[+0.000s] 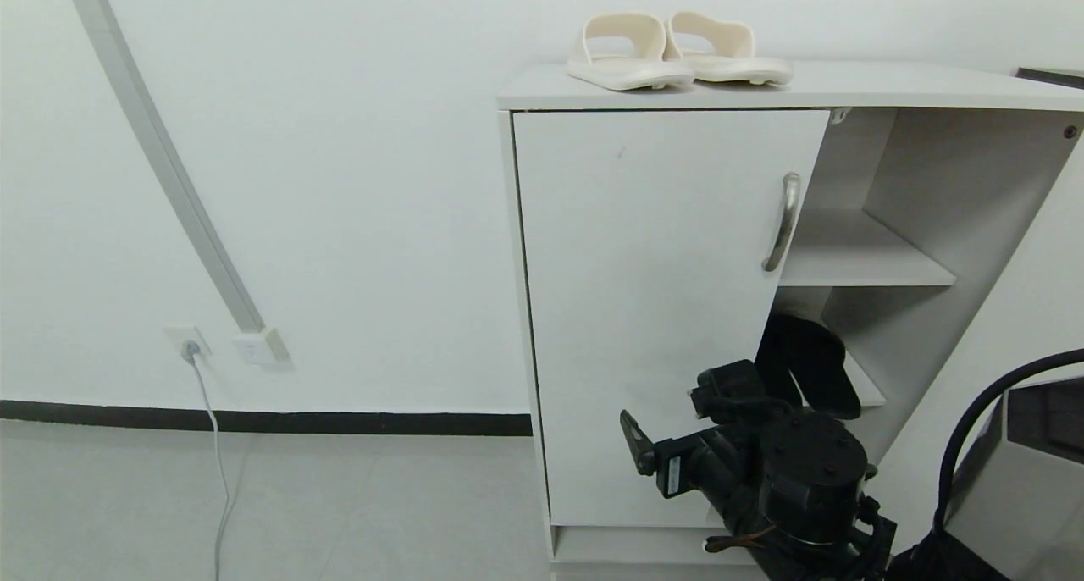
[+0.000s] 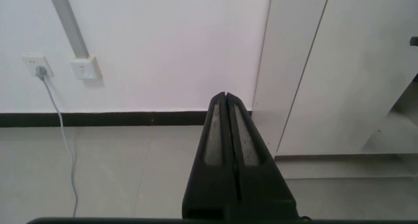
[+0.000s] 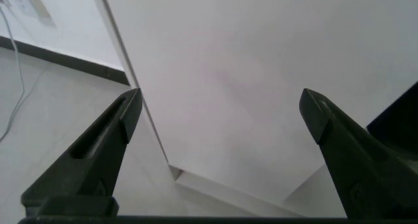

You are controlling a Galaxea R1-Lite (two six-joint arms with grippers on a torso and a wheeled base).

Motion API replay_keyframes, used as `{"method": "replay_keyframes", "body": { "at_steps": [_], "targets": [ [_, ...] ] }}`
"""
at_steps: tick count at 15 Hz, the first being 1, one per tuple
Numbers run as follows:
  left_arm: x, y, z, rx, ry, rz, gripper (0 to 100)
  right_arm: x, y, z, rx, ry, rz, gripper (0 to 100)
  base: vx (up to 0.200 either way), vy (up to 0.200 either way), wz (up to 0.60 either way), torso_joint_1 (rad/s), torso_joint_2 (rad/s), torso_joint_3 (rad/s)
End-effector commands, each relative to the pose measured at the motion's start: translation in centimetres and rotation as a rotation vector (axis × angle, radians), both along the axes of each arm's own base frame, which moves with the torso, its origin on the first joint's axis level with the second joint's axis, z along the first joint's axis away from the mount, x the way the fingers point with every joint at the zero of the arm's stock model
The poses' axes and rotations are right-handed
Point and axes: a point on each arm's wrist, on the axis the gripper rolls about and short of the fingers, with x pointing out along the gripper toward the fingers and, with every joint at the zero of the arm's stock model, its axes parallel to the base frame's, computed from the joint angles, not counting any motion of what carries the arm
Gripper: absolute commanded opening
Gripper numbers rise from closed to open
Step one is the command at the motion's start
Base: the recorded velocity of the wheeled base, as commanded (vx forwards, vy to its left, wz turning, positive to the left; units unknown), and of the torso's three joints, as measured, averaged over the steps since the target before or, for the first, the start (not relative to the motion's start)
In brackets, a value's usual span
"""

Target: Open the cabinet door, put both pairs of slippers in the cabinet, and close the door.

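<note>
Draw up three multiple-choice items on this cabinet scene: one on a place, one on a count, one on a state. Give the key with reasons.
1. Where is the black pair of slippers?
A. on the cabinet's top
B. inside the white wooden cabinet, on a lower shelf
C. on the floor

2. How many cream foam slippers lie on the cabinet's top?
A. one
B. two
C. four

3. In what state is the right end effector?
A. shut on a slipper
B. shut and empty
C. open and empty

Key:
1 B: the head view shows the black pair in the open right half, below the upper shelf.
2 B: two cream slippers sit side by side on the top.
3 C: the right wrist view shows it spread wide with nothing held.
</note>
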Motion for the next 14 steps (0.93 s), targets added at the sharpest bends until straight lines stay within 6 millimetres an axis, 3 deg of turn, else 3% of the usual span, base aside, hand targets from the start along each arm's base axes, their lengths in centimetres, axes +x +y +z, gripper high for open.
{"method": "replay_keyframes", "body": {
  "at_steps": [1, 12, 14],
  "targets": [
    [0.01, 0.00, 0.02, 0.000, 0.000, 0.001, 0, -0.04, 0.05, -0.13, -0.003, 0.003, 0.002, 100, 0.000, 0.000, 0.00, 0.000, 0.00, 0.000],
    [0.01, 0.00, 0.02, 0.000, 0.000, 0.001, 0, -0.23, -0.10, -0.17, 0.005, -0.012, 0.020, 100, 0.000, 0.000, 0.00, 0.000, 0.00, 0.000],
    [0.01, 0.00, 0.00, 0.000, 0.001, -0.001, 0, -0.24, -0.12, -0.24, 0.003, -0.010, 0.020, 100, 0.000, 0.000, 0.00, 0.005, -0.19, -0.239]
  ]
}}
